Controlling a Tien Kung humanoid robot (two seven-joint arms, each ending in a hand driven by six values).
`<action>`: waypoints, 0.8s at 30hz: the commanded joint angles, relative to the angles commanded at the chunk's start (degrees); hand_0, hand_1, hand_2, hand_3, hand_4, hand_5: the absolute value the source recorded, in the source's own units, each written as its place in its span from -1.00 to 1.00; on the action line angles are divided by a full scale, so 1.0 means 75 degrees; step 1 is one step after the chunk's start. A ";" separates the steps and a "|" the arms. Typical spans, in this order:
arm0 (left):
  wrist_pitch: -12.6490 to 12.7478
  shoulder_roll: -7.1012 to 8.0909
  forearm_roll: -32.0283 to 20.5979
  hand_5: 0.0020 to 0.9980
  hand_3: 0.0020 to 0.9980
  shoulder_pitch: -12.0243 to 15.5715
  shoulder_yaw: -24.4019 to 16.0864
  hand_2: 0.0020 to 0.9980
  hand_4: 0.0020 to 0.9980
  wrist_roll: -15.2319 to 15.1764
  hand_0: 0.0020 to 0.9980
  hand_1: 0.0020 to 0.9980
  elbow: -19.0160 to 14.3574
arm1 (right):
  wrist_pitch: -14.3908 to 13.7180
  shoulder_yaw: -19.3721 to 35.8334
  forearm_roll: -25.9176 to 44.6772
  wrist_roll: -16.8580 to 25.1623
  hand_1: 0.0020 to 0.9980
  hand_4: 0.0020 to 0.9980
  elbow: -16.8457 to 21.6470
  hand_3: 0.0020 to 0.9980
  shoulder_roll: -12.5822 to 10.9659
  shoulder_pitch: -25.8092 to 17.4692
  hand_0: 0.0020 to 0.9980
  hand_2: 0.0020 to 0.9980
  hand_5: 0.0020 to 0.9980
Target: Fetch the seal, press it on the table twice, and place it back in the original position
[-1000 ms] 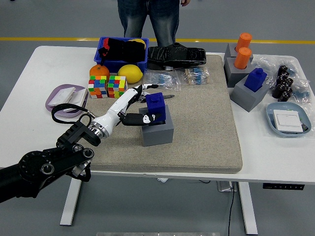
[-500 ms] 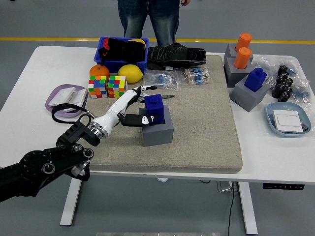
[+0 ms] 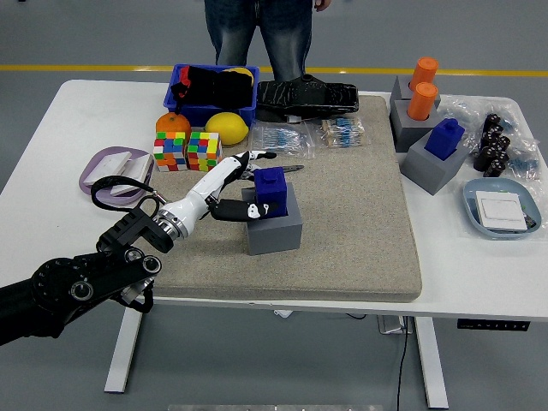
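Your left hand (image 3: 238, 184) is around the blue seal (image 3: 271, 190), thumb low on its near side, fingers (image 3: 257, 157) over the far side, gripping it as far as the view shows. Over the last second the seal has dropped slightly into its grey holder (image 3: 275, 227) just beyond the palm, and the fingers have loosened a little. That reads as the put-back, seal nearly seated in the grey holder. Next: release, retract. Right hand isn't visible.
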 joint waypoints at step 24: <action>-0.0135 0.0028 -0.0103 -1.00 0.76 -0.0072 0.0077 -0.07 0.28 0.0119 0.49 0.14 -0.0088 | 0.0014 0.0036 -0.0015 0.0012 0.57 0.80 0.0000 0.54 0.0006 0.0007 0.77 0.55 0.25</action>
